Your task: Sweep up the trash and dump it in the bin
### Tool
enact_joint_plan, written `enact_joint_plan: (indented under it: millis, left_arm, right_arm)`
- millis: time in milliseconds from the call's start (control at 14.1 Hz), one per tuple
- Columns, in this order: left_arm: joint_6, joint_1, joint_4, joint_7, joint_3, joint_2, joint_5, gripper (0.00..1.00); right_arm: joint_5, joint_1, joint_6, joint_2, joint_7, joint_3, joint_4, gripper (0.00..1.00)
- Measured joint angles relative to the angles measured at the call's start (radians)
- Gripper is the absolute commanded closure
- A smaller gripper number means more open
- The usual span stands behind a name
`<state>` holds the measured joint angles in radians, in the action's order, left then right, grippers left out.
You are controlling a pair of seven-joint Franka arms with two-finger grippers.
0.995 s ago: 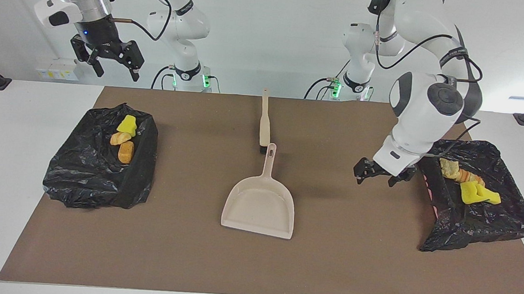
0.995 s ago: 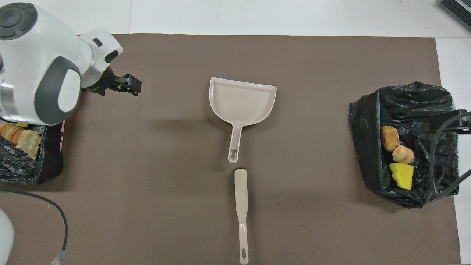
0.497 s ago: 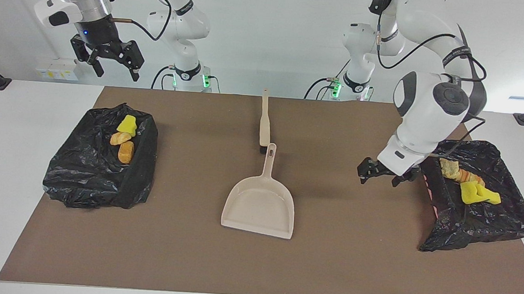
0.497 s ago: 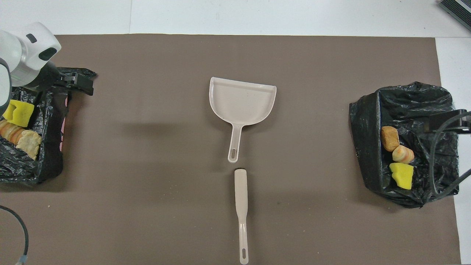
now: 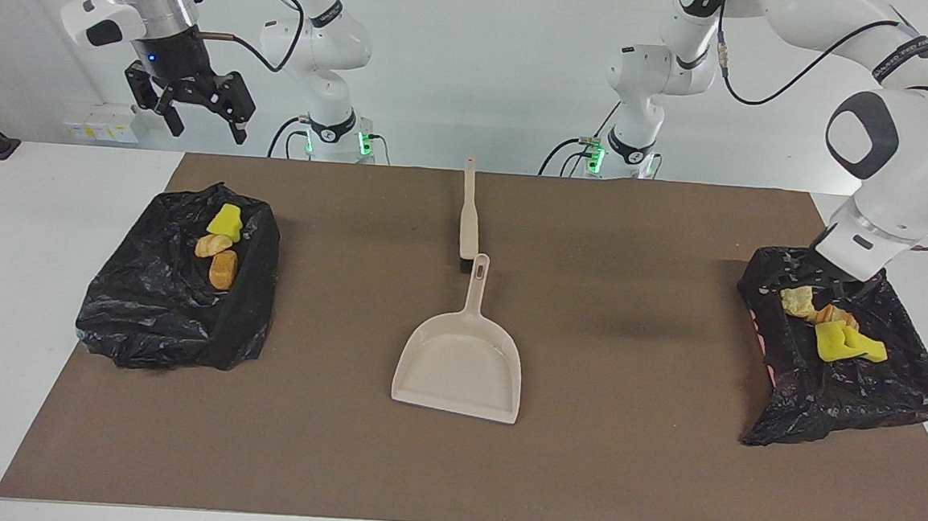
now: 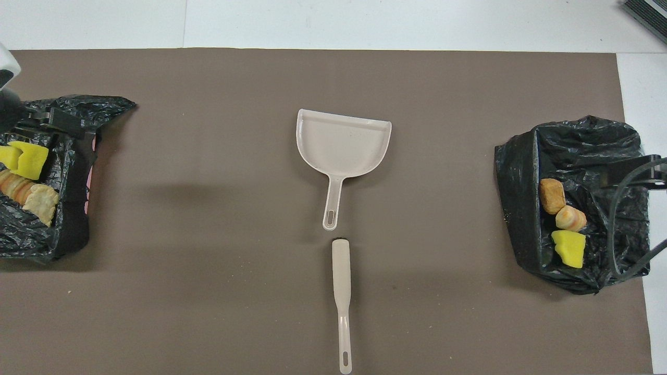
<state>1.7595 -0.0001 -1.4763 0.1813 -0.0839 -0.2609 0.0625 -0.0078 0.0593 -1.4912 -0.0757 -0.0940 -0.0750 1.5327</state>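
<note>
Looks basically done: trash (image 5: 829, 327) sits in both bins (image 5: 890, 399), mat bare, dustpan (image 5: 459, 365) and brush (image 5: 469, 216) parked mid-table. Right gripper (image 5: 203, 116) hangs spread over its table end; left gripper (image 5: 822, 274) over its bin, fingers hidden, probably spread.

The left claw (image 5: 821, 276) is dark against the black liner of the bin (image 5: 890, 399) at the left arm's end of the table, so its fingertips cannot be made out in the facing view. In the overhead view that bin (image 6: 68, 229) is cut off by the edge at nine o'clock, and so are its scraps (image 6: 28, 161); their full count stays unknown. The right claw (image 5: 203, 120) is sliced by the overhead view's edge at three o'clock. The brush's (image 5: 469, 220) bristles are mostly hidden beneath the brush's own head.
</note>
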Motion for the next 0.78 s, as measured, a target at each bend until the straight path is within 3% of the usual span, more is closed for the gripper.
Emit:
enact_joint_plan:
  millis: [426,782]
  left_arm:
    - [-0.037,-0.016,-0.003,-0.008,0.017,0.016,0.001,0.00]
    - [-0.050,-0.042,-0.099,-0.008,0.019,0.127,-0.024,0.00]
  right_arm:
    - [0.000,0.000,0.000,0.000,0.000,0.000,0.000,0.00]
    - [0.000,0.000,0.000,0.000,0.000,0.000,0.000,0.00]
